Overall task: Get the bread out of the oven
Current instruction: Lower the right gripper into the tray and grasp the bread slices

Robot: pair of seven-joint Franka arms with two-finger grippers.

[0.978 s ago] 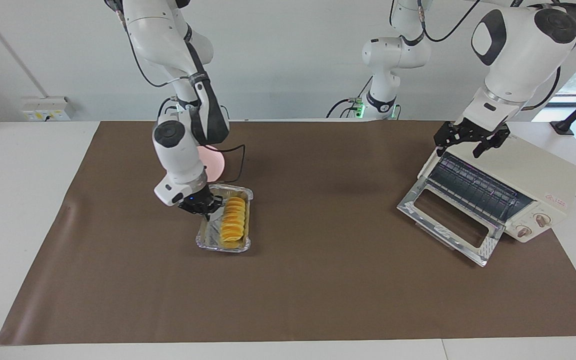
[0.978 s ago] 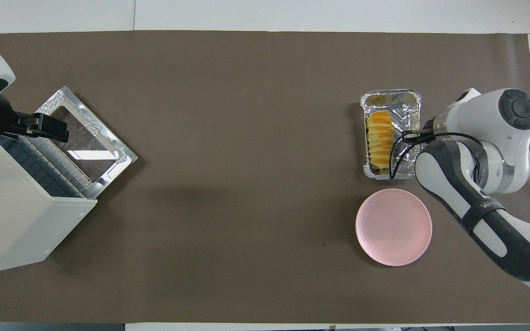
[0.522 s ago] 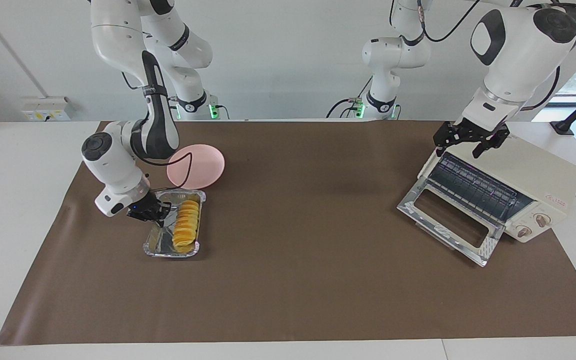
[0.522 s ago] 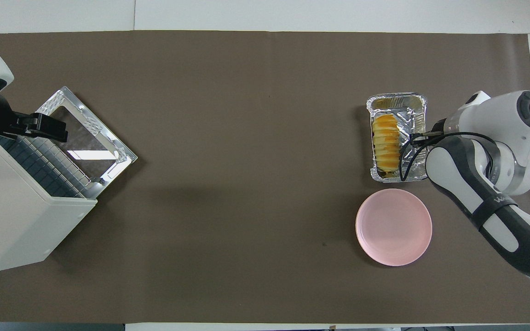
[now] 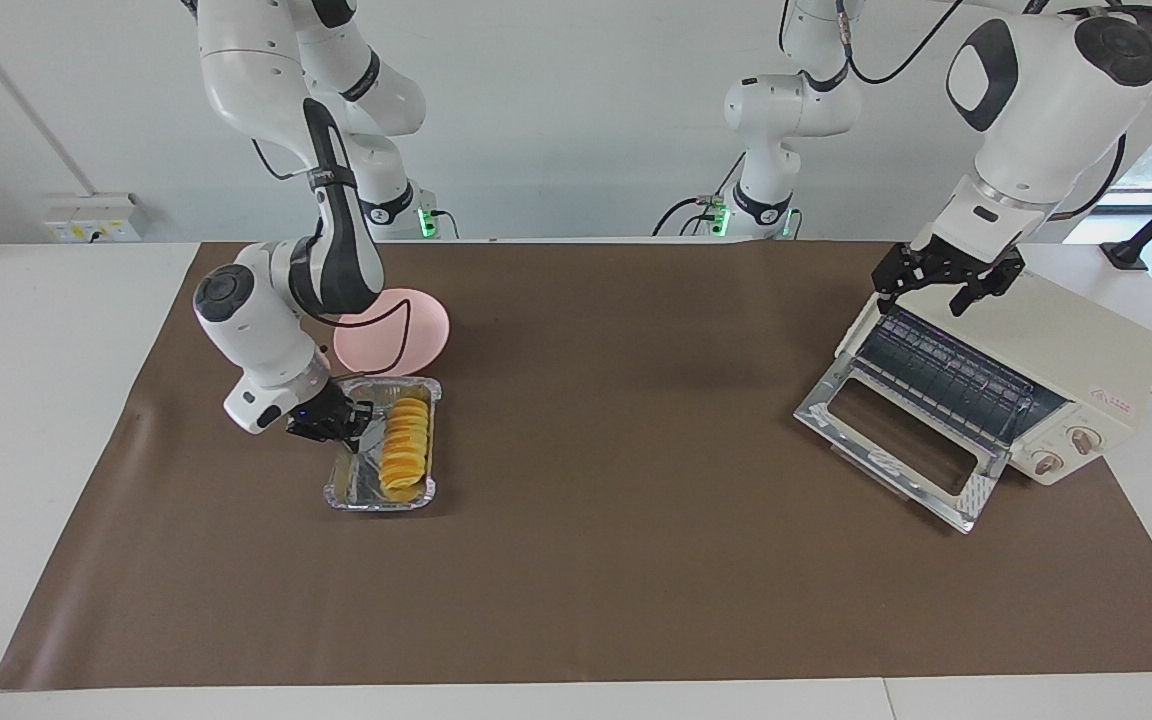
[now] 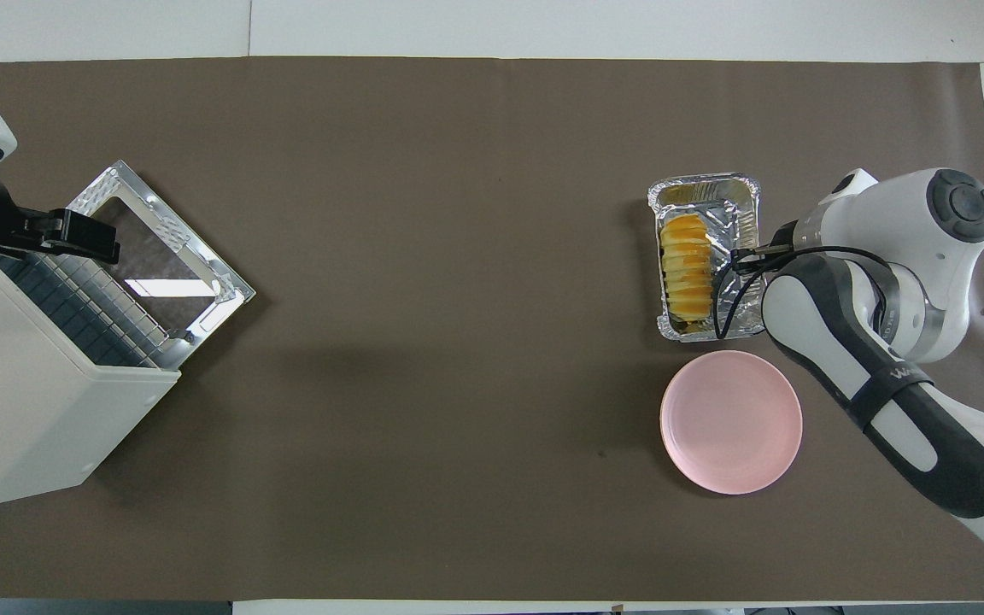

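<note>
The bread [image 5: 406, 448] lies in the foil tray [image 5: 361, 478]; the right gripper [image 5: 344, 428] pinches its rim. The oven [image 5: 996, 385] gapes under the spread left gripper [image 5: 944, 285].

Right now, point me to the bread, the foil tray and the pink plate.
bread [image 6: 686, 268]: overhead view, middle of its ridged top.
foil tray [image 6: 702, 190]: overhead view, bare foil at the end farther from the robots.
pink plate [image 6: 731, 422]: overhead view, centre of its bare face.

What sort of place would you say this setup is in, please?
Probably a robotics lab set up as a mock kitchen: two robot arms at a table with a brown mat, a toaster oven, and bread in a foil tray.
</note>
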